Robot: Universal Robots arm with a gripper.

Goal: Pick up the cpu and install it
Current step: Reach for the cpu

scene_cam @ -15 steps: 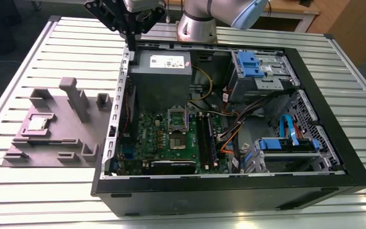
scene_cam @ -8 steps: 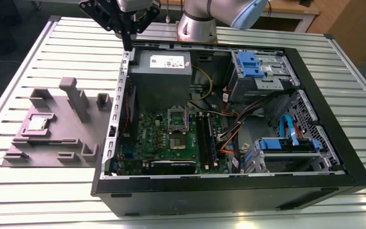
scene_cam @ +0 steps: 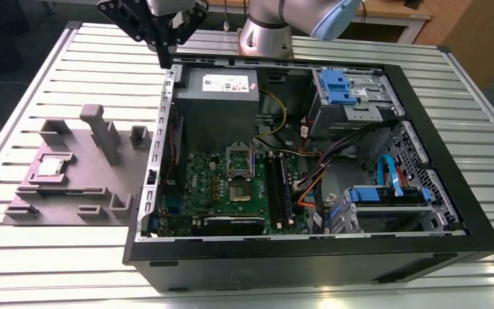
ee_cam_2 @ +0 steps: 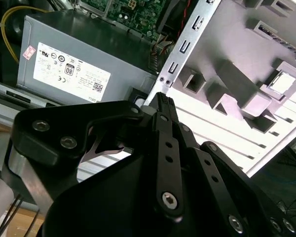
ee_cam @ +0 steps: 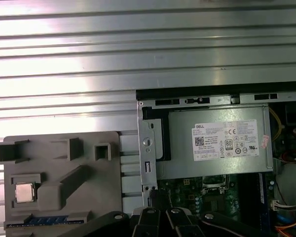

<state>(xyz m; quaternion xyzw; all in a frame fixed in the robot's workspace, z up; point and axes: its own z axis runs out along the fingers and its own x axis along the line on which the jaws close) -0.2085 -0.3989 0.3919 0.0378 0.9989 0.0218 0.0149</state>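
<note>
Tool [ee_cam_2: 162, 100] closed, empty | cpu [ee_cam: 23, 192] small silvery square, pale border, seated in grey fixture [ee_cam: 44, 148]

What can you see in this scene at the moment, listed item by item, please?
cpu: one, silvery-grey, seated in the fixture, at the exterior view's left.
fixture: one, grey, on the table beside the case.
computer case: one, black, lying open on the table.
power supply: one, grey with a white label, inside the case, near the gripper.
motherboard: one, green, on the case floor.
cpu socket: one, dark frame, on the motherboard.
drive brackets: two, blue, at the exterior view's right of the case.
table: one, silver, slatted.
arm: one, silver with a pale blue joint, behind the case.
gripper: one, black, shut and empty, above the case edge.
</note>
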